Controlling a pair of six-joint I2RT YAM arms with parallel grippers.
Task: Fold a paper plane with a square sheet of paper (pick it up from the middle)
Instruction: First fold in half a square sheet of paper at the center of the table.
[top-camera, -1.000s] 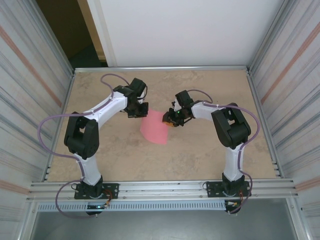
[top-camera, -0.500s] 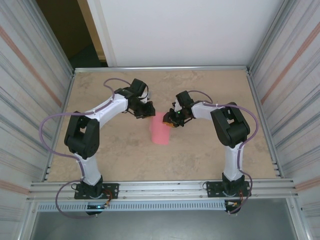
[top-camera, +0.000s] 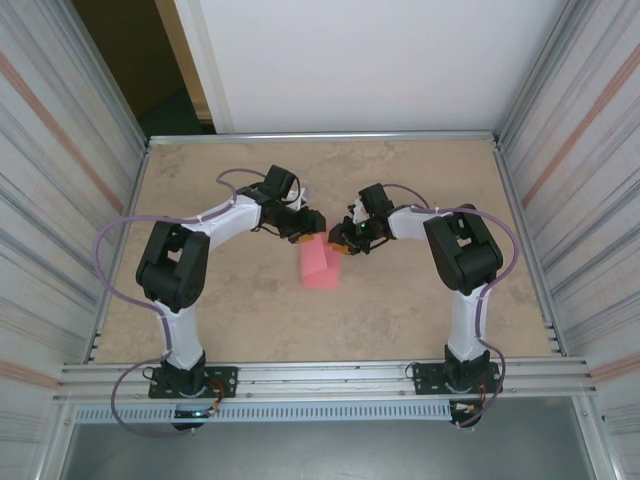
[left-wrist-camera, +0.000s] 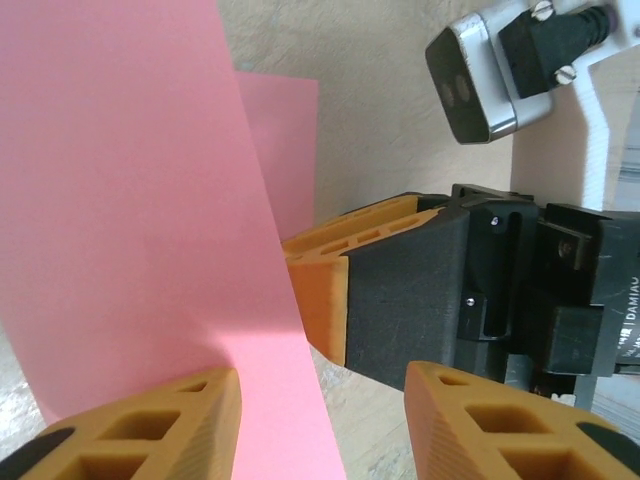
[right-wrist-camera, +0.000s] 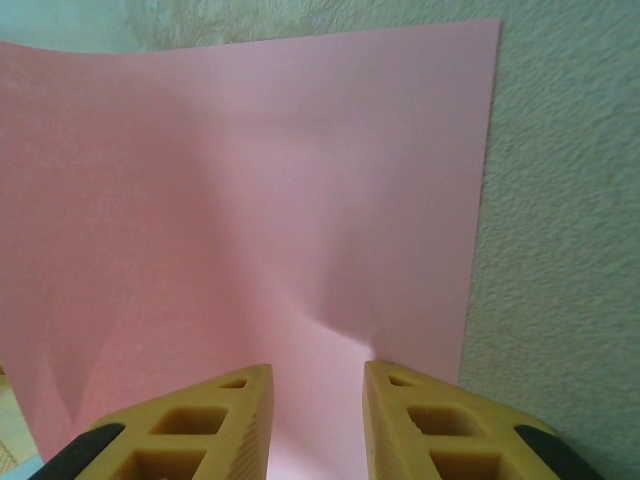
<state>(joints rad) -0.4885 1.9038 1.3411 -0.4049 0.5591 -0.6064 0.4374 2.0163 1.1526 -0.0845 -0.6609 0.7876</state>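
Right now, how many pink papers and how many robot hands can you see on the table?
Pink paper: 1, the square sheet of paper, partly folded over.
Robot hands: 2, the left hand and the right hand, both at the sheet's far edge.
Total: 3

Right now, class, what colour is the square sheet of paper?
Plain pink-red, unmarked: the square sheet of paper shows best in the right wrist view.

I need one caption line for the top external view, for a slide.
Both grippers meet at the far edge of the half-folded pink sheet on the table.
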